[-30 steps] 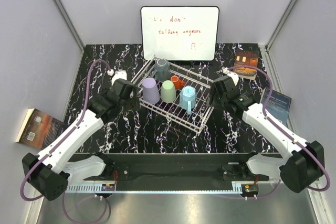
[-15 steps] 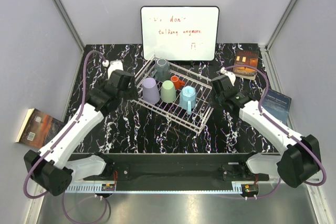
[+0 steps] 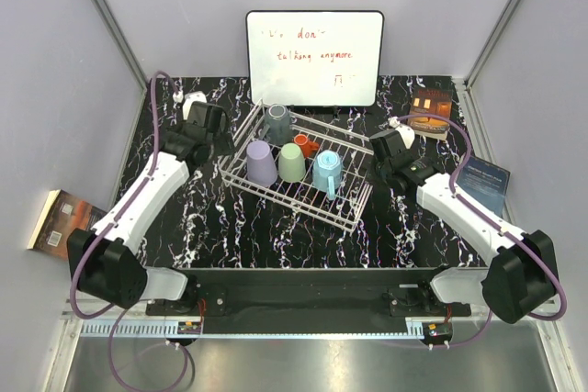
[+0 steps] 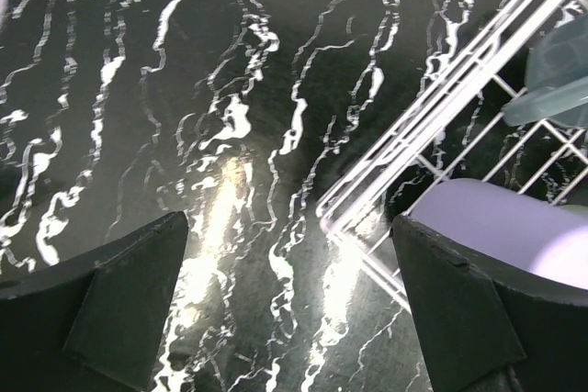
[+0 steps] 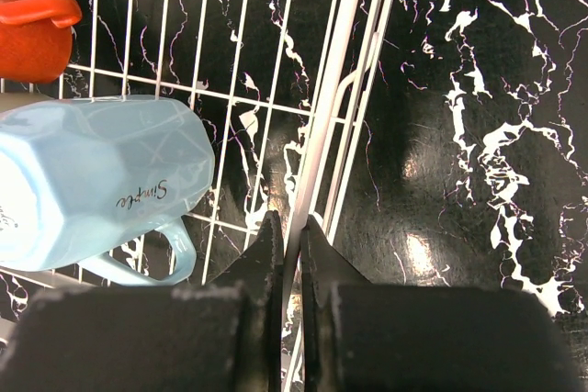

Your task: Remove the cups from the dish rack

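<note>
While inside one dish rack (image 3: 345, 214), five cups (image 3: 292, 162).

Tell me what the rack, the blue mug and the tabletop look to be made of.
Rack: probably metal wire with a smooth white coating, going by the thin, stiff grid rods.
Blue mug: glazed ceramic or hard plastic, I cannot tell which. It has faceted sides, a soft sheen and printed script.
Tabletop: black marble look with white veins, polished enough to reflect the lights. It may only be a printed laminate.
</note>
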### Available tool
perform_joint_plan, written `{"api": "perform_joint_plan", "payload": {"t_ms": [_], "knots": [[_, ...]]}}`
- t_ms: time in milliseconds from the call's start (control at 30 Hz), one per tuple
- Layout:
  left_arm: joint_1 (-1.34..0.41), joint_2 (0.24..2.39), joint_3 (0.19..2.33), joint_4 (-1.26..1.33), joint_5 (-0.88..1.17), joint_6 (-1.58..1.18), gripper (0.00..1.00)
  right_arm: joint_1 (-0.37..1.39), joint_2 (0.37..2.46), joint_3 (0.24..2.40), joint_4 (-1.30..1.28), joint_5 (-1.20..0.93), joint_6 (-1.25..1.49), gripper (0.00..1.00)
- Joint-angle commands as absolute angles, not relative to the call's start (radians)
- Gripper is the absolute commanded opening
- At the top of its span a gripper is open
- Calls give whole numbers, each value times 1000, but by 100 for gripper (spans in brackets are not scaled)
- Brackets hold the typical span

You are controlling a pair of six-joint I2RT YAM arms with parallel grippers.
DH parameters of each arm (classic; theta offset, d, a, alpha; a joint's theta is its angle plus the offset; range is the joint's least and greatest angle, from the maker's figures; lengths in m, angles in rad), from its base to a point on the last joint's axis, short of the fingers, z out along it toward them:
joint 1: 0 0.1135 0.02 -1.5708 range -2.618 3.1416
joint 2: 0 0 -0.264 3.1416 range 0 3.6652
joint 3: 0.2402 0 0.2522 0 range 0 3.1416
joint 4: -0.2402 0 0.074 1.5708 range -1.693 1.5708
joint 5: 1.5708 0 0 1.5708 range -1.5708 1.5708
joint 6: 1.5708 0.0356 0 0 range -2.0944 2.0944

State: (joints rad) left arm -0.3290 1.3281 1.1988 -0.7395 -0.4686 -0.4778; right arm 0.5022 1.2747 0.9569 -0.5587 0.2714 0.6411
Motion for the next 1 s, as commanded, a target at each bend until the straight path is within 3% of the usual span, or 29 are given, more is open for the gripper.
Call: {"api": "perform_joint_plan", "payload": {"t_ms": [0, 433, 567, 667, 800, 833, 900, 933, 967], "knots": [[-321, 1354, 1253, -629, -402, -454, 99, 522, 1252, 948, -577, 232, 522, 0], [-267, 1514, 1281, -545, -286, -410, 99, 520, 1229, 950, -617, 232, 520, 0], [-241, 1554, 1269, -514, -224, -419, 89, 520, 1223, 948, -623, 238, 518, 0], [-241, 1565, 1261, -499, -198, -420, 75, 520, 1221, 943, -624, 236, 520, 0], [-239, 1580, 1258, -499, -163, -420, 41, 520, 1224, 943, -624, 238, 529, 0], [-239, 1582, 1255, -499, -155, -420, 26, 522, 1226, 945, -624, 239, 532, 0], [-241, 1577, 1247, -499, -149, -420, 13, 520, 1229, 943, -624, 241, 538, 0], [-241, 1574, 1241, -499, -149, -419, 0, 520, 1230, 943, -623, 241, 541, 0], [-241, 1569, 1238, -499, -150, -417, 0, 520, 1230, 942, -621, 242, 545, 0]]}}
